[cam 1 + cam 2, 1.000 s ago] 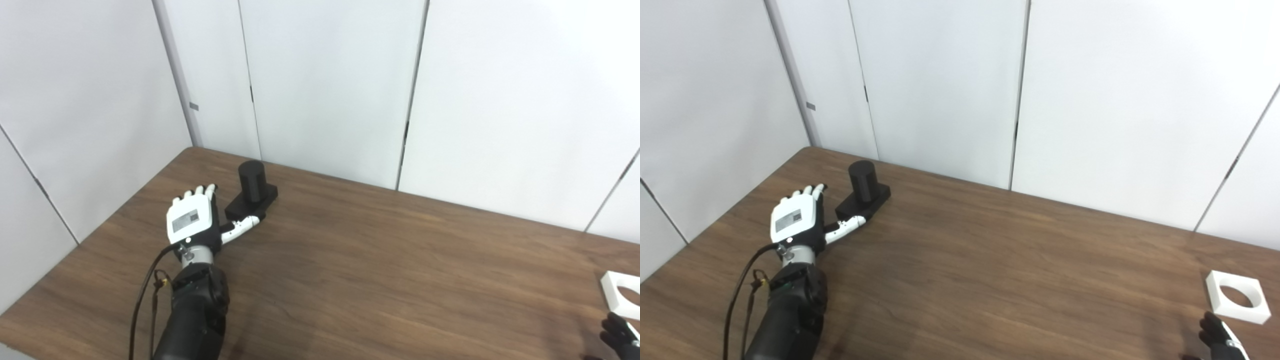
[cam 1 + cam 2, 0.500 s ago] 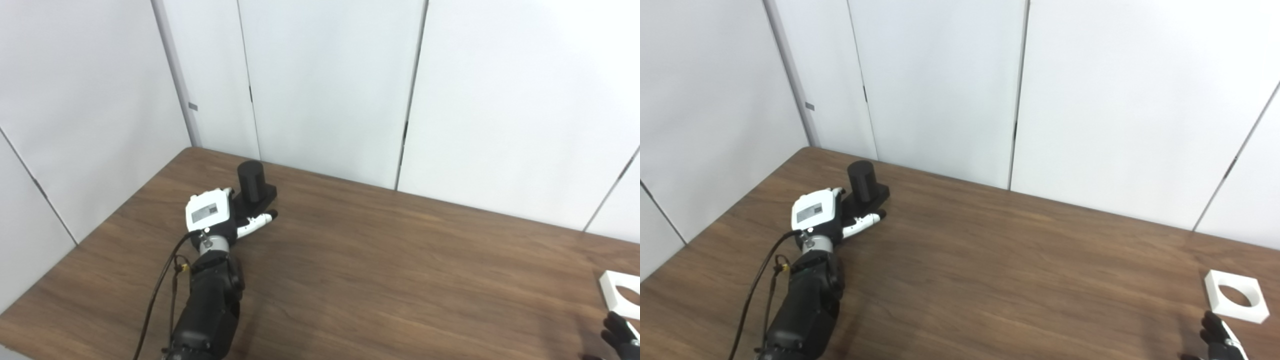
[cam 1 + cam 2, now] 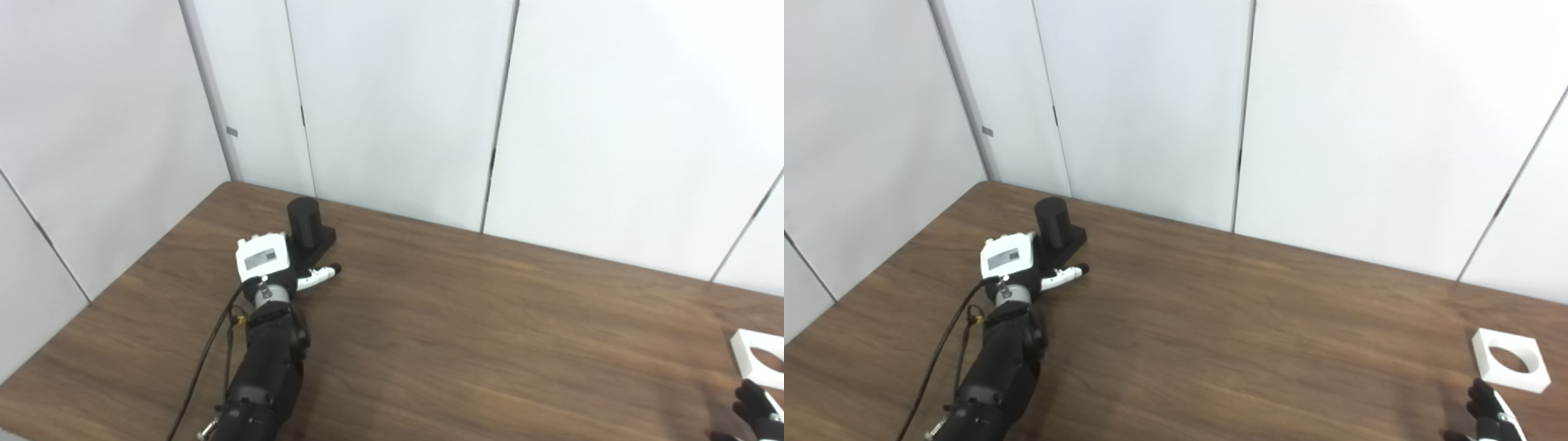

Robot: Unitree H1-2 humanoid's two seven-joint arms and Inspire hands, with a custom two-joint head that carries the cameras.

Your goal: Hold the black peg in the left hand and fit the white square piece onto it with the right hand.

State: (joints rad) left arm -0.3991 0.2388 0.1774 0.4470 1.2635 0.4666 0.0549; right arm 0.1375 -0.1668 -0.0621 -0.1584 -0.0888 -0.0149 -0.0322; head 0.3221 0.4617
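The light is bright and even. My left hand (image 3: 264,263) casts only a soft shadow on the brown wooden table (image 3: 465,343). Everything looks a little fuzzy.

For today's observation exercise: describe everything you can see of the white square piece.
The white square piece is a flat, thick block, matte like plastic, with a large round hole through its middle showing the wood below. It lies flat near the right end of the table, untouched; the right hand sits just in front of it.
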